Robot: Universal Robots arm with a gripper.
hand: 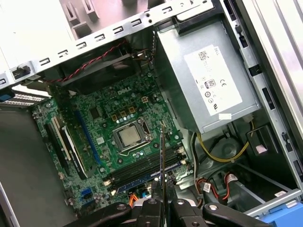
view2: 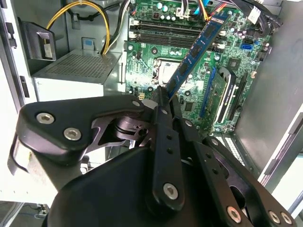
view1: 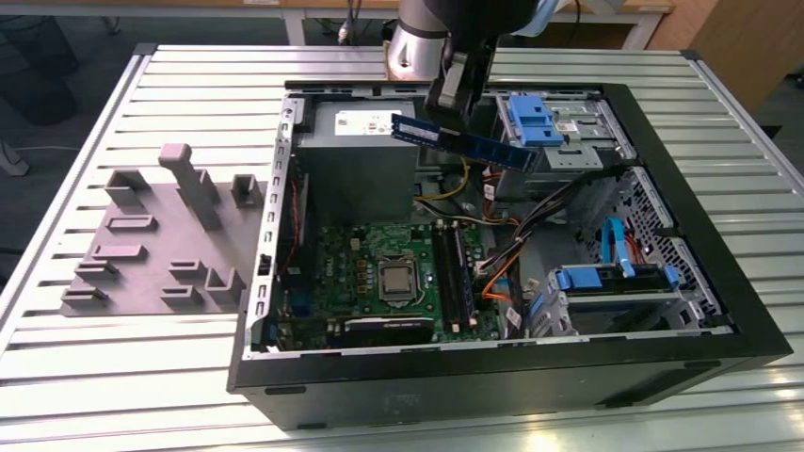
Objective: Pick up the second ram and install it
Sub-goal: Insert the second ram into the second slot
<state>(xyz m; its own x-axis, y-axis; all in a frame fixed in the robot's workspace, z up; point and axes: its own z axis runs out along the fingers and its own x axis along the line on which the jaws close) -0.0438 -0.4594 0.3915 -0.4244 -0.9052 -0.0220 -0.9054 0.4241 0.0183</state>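
— Blue and thin, that ram: where do you have it?

— Pinched near the middle in the gripper, whose fingers are clamped flat on both faces. The ram hangs in the air, well above the socket, with both ends sticking out and one tilted down. Nothing else touches it.

— And the slots?

— Just beside the socket, running along one of its edges. In the first wrist view I see the ram edge-on, a thin line crossing them near the socket. That's my alignment cue.

— What makes this go well?

— As I judge it, squareness. In the second wrist view the ram runs at an angle over the board, so I'd level it and turn it parallel to the slots above the socket before anything else. The grip is near the middle, but any push should be straight and gentle or the stick will rock.

— Which slot is free?

— I can't tell from here, and I can't tell the latches either.
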